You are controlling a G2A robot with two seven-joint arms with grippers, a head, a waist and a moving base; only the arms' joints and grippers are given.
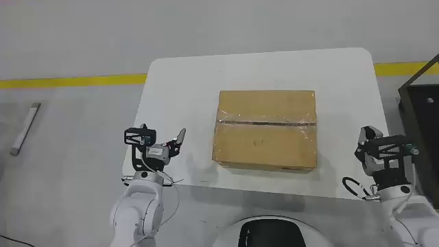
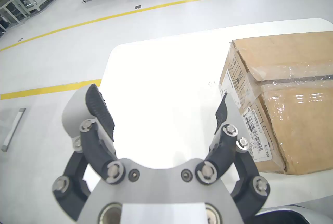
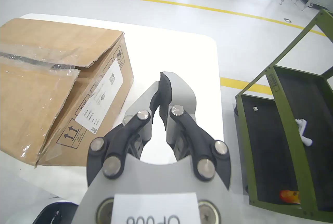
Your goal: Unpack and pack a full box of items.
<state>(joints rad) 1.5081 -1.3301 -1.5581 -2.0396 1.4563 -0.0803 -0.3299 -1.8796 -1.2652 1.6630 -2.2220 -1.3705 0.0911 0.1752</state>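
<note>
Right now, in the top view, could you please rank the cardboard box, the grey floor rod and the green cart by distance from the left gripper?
From the left gripper:
1. Cardboard box, on the table beside it.
2. Grey rod, on the floor, opposite side.
3. Green cart, past the table's other end.

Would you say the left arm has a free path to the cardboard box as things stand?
Probably yes. The left gripper, open, hangs over the table near its edge, and only bare tabletop lies between it and the near side of the box.
</note>
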